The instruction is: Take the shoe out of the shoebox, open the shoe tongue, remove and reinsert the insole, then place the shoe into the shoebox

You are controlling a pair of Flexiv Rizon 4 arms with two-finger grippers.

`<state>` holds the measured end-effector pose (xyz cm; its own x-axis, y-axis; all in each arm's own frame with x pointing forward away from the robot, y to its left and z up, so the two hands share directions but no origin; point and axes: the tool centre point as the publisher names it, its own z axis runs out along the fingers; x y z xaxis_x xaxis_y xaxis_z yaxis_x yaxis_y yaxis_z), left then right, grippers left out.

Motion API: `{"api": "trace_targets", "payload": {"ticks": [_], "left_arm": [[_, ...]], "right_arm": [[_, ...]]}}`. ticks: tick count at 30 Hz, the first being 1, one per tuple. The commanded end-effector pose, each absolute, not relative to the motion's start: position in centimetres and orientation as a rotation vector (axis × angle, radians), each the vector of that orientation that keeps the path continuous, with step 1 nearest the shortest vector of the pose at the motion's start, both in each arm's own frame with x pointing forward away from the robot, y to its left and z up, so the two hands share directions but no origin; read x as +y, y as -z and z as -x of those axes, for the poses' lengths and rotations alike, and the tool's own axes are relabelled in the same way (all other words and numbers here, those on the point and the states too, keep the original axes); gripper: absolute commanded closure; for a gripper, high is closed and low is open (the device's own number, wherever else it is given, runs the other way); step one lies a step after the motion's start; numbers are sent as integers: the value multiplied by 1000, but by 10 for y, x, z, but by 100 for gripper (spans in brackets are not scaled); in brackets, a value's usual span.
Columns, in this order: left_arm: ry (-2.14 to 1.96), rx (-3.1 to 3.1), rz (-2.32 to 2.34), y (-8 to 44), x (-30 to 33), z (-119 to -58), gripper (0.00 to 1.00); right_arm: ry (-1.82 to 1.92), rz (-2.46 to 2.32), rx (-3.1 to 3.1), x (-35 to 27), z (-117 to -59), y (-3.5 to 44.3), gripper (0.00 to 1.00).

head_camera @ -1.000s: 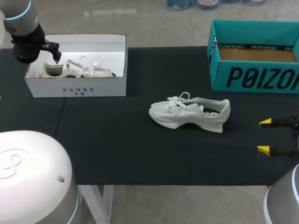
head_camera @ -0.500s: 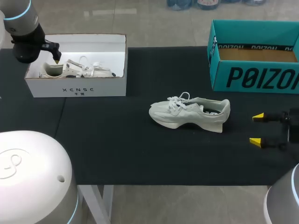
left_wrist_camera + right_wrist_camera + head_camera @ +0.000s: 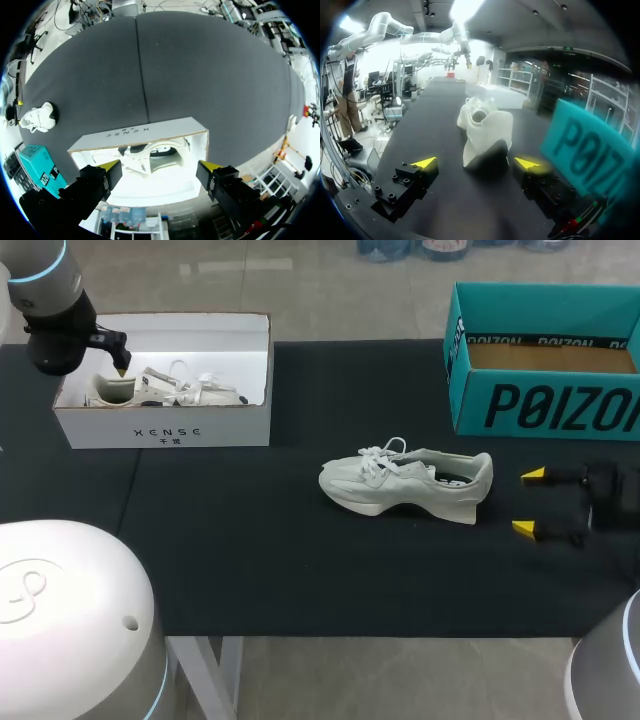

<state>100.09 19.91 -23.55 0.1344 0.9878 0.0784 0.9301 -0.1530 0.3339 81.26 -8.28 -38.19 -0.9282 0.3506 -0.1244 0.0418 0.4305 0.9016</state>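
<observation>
The white sneaker (image 3: 405, 483) lies on the black bench (image 3: 250, 540) at frame centre. Its heel points to the right gripper (image 3: 527, 502), whose fingers stand apart nearby. The left gripper (image 3: 157, 167), fingers apart, hangs over the white shoebox (image 3: 165, 430) at upper left.

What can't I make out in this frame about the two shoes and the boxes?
- Insole of the shoe on the table: head view shows only a dark opening; right wrist view faces the heel's back.
- Boxed shoe: lower part hidden behind the white shoebox wall, head view.
- Teal box: cut off by head view's right edge.
</observation>
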Motion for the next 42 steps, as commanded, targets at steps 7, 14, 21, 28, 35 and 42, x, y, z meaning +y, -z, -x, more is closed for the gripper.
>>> {"api": "trace_targets", "payload": {"ticks": [7, 14, 21, 28, 35, 42], "left_arm": [[-416, 1895, -2202, 236, 199, -1001, 0], [-416, 1895, -2202, 236, 199, -1001, 0], [-416, 1895, -2202, 236, 199, -1001, 0], [-416, 1895, -2202, 236, 199, -1001, 0], [-416, 1895, -2202, 236, 199, -1001, 0], [-416, 1895, -2202, 236, 199, -1001, 0]], "right_arm": [[-1499, -312, 2415, -74, -845, 399, 0], [-1513, -313, 2415, -79, -855, 412, 0], [-1554, -306, 2401, -80, -862, 422, 0], [-1590, -283, 2395, -69, -864, 426, 0], [-1616, -271, 2398, -53, -863, 430, 0], [-1630, -253, 2395, -39, -863, 425, 0]]}}
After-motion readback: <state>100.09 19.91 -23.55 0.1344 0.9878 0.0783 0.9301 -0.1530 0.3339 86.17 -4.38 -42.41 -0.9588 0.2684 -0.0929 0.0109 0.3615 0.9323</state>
